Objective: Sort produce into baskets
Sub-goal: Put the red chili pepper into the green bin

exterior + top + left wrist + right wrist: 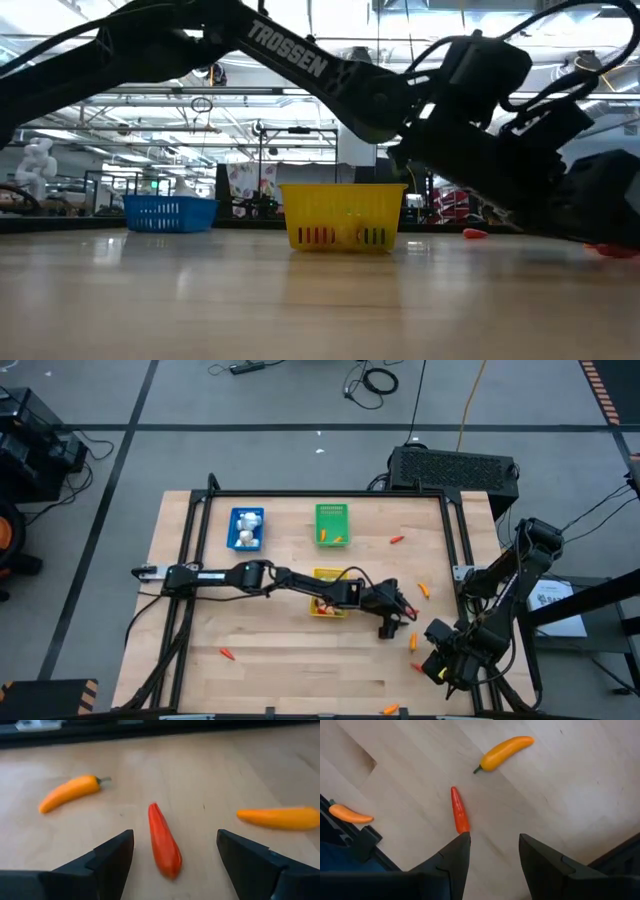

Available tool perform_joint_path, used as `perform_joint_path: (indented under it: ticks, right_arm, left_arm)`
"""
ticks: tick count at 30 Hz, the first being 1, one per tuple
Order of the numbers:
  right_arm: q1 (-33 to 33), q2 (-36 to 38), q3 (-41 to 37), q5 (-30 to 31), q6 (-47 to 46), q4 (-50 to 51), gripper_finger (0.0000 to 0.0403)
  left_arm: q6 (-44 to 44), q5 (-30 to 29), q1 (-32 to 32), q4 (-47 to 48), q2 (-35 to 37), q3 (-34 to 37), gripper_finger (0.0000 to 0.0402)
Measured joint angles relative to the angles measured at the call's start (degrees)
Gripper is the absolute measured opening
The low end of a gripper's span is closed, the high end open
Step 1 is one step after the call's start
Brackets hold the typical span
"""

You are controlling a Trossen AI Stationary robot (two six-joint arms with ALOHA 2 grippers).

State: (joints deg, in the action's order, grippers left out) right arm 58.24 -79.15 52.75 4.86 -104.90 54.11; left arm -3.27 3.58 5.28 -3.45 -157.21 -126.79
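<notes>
A red pepper-like piece (164,840) lies flat on the wooden table (280,660), between the two dark fingers (107,857) of the left gripper (398,612), touching neither; the jaws stand wide apart and hold nothing. An orange pepper (70,791) with a short stem lies to one side of it, and a second orange piece (280,817) to the other, both well apart from the red one.

The left arm reaches across the table over the yellow basket (328,592), which sits near the table's middle. In the low view coloured pieces show through its slats; what they are cannot be told. The blue basket (246,527) holds white bulbs (245,538). The green basket (332,523), beside it, holds two orange pieces (337,540) at its near end.

The right gripper (446,670) hangs near the table's front right corner, fingers (451,857) partly apart and empty, above another red piece (460,812) and an orange pepper (504,751).

Loose pieces lie scattered: one (397,540) right of the green basket, one (228,654) at front left, one (390,709) at the front edge.
</notes>
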Motion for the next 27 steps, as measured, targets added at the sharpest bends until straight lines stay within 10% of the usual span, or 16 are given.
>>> perform_joint_path:
  ticks: [27]
  right_arm:
    - [0.00, 0.00, 0.00, 1.40, -0.53, 0.39, 0.0160]
  left_arm:
    - [0.00, 1.01, -0.22, 2.52, -0.72, -0.16, 0.0132]
